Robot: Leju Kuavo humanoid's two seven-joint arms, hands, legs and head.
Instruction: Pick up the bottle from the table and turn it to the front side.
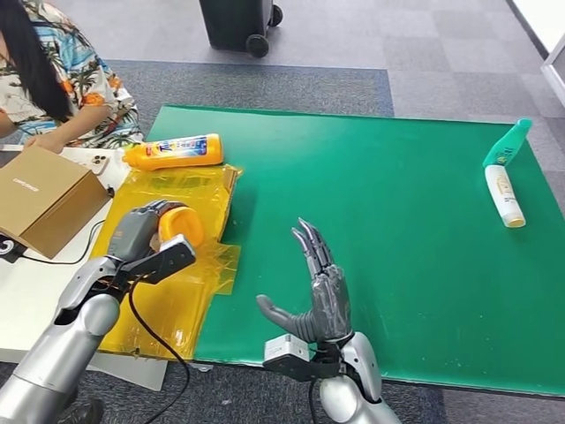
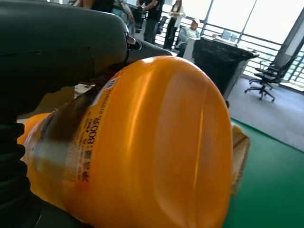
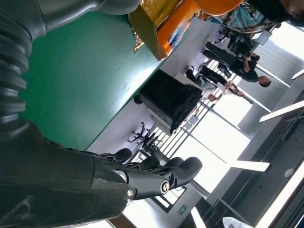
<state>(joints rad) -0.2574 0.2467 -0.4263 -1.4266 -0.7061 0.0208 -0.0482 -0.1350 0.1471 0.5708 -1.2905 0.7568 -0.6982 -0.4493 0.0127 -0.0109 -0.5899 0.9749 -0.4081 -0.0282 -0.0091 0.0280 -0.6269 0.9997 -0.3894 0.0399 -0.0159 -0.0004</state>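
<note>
My left hand [image 1: 137, 231] grips an orange bottle [image 1: 181, 225] at the table's left side, above a yellow plastic sheet [image 1: 167, 300]. In the left wrist view the orange bottle [image 2: 150, 142] is close up, its printed label partly under my fingers [image 2: 53, 42]. My right hand [image 1: 323, 291] stands open over the green mat [image 1: 400, 221] near its front edge, fingers straight and apart, holding nothing. The right wrist view shows the same right hand [image 3: 107, 180] with fingers extended.
A second orange bottle [image 1: 175, 152] lies on its side at the back of the yellow sheet. A white bottle [image 1: 504, 196] and a teal bottle [image 1: 508, 143] lie at the mat's far right. A cardboard box [image 1: 43, 196] and a seated person [image 1: 60, 79] are at the left.
</note>
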